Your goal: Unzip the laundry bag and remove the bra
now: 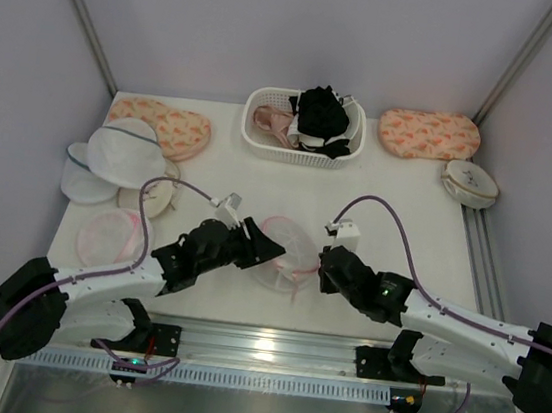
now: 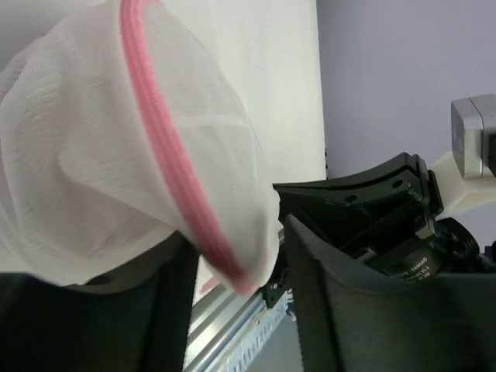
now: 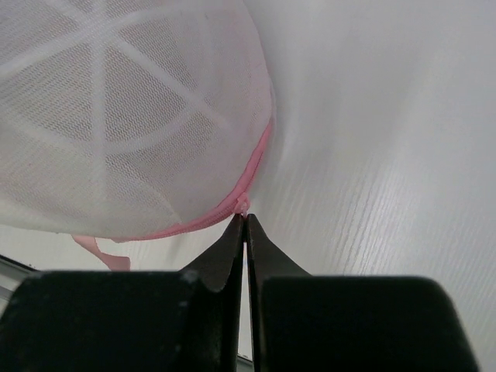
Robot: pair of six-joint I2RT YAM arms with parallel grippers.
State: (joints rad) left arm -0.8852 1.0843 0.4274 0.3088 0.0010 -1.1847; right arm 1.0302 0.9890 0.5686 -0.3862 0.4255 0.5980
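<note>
Reaching inward low | left gripper opening by laundry bag rim | right gripper pinched shut on zip pull

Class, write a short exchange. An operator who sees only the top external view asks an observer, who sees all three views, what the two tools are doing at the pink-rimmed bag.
Operator: From above I can't see the right tool's tips. Is it open or shut?
Observer: Shut. In the right wrist view the right tool has its tips together, right at the pink zip of the bag. A small tab sits just at the tips, but I cannot tell whether it is pinched.
Operator: And the left tool?
Observer: In the left wrist view the left tool is partly open by the bag. The zip rim and mesh are close by its fingers.
</note>
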